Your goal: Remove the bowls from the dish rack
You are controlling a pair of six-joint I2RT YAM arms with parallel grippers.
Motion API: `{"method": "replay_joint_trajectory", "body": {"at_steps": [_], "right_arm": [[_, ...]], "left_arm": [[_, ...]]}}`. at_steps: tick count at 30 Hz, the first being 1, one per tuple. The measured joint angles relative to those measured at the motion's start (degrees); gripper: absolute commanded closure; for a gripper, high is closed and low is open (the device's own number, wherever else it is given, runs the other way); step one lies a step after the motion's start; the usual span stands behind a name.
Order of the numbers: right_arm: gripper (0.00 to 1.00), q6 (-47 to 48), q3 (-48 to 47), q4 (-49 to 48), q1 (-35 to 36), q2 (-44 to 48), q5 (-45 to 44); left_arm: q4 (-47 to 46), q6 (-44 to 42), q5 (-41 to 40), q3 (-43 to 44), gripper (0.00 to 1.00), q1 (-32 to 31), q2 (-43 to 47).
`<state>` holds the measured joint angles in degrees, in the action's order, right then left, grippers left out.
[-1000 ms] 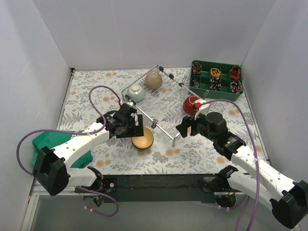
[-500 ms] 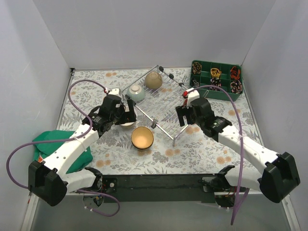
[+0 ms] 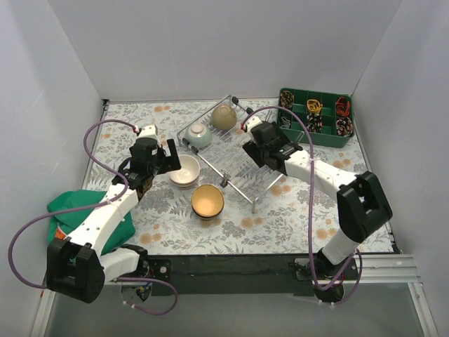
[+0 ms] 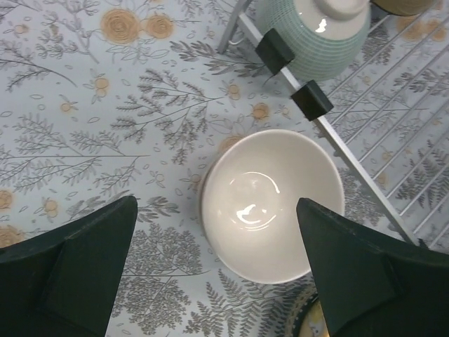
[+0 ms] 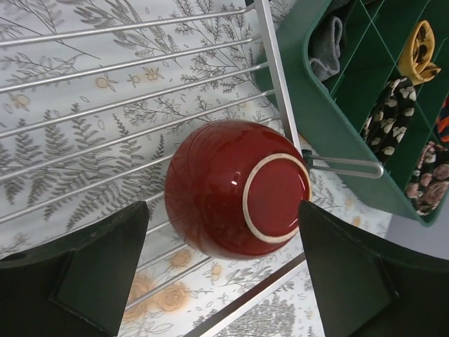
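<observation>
The dish rack (image 3: pixel 238 165) is a silver wire grid at the middle back. On it are an upturned pale green bowl (image 3: pixel 199 135) and an upturned tan bowl (image 3: pixel 224 117). A glossy red bowl (image 5: pixel 235 196) lies upturned on the rack's wires (image 5: pixel 105 105); in the top view it is hidden under my right gripper (image 3: pixel 265 154). My right gripper (image 5: pixel 223 210) is open above it, one finger on each side. A cream bowl (image 3: pixel 184 170) and a tan bowl with a dark outside (image 3: pixel 208 201) stand upright on the table. My left gripper (image 4: pixel 216 210) is open over the cream bowl (image 4: pixel 270 203).
A green compartmented tray (image 3: pixel 316 116) of small items stands at the back right, close beside the rack (image 5: pixel 330 105). A green cloth (image 3: pixel 70 207) lies at the left edge under my left arm. White walls close in three sides.
My left gripper has drawn back and slightly to the left, uncovering the cream bowl on the table. My right gripper has moved back over the rack and now covers the red bowl.
</observation>
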<state>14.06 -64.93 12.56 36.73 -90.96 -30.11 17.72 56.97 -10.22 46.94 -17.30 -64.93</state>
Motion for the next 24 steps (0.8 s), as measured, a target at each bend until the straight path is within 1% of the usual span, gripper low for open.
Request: {"method": "replay_joint_trajectory", "body": {"at_steps": [5, 10, 18, 24], "right_arm": [[0.04, 5.33, -4.07, 1.36, 0.52, -6.64, -3.87], [0.04, 7.32, -5.92, 1.55, 0.66, -10.88, -6.93], [0.04, 8.41, -8.26, 1.66, 1.55, -16.72, -13.27], [0.03, 8.72, -9.86, 1.44, 2.23, -20.59, -20.15]], "left_arm": [[-1.73, -1.88, -3.65, -3.13, 0.02, 0.48, 3.48], [-3.96, -2.62, -6.36, -3.43, 0.02, 0.48, 7.37], [-4.85, -2.82, -7.26, -3.45, 0.02, 0.48, 7.37], [-4.87, -3.04, -7.39, -3.45, 0.02, 0.48, 7.34]]}}
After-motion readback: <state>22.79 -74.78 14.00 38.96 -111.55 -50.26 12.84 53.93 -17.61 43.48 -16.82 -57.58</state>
